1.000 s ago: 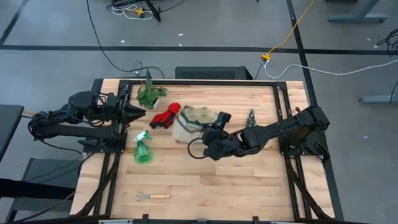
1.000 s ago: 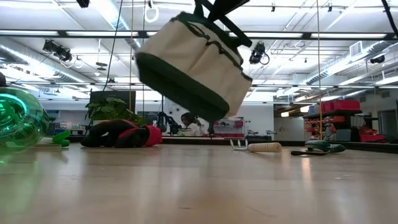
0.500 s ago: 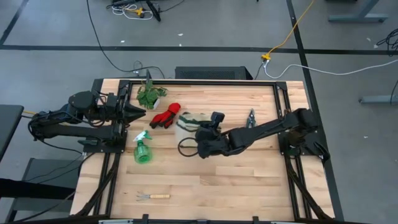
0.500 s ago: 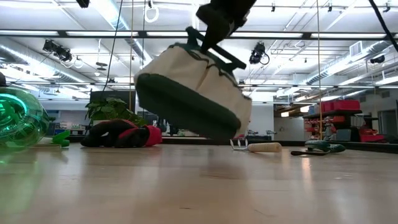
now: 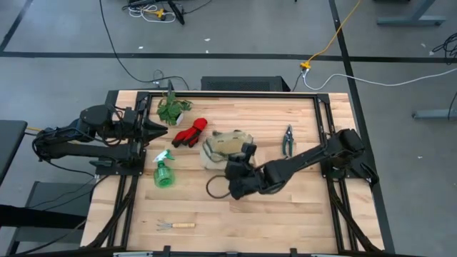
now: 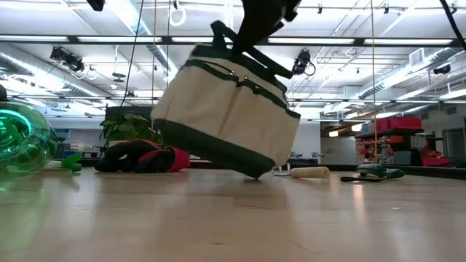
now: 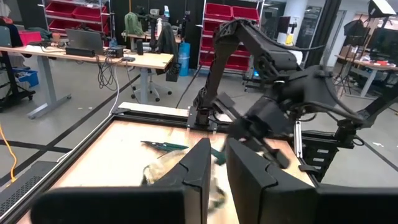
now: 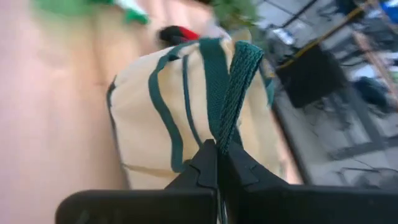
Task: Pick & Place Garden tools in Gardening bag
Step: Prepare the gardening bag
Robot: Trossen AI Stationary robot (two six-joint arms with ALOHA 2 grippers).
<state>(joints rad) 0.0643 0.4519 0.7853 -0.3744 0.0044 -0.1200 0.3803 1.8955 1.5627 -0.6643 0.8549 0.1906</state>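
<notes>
Even, bright illumination is provided by overhead ceiling strip lights (image 6: 135, 18). Soft shadows are cast. The right wrist view is heavily motion-blurred; the spray bottle (image 6: 22, 145) is rendered defocused.

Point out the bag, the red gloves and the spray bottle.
bag (image 6: 226, 116), low view, on its beige side panel.
red gloves (image 5: 191, 133), high view, on the middle of the pair.
spray bottle (image 5: 165, 173), high view, on its green body.
</notes>
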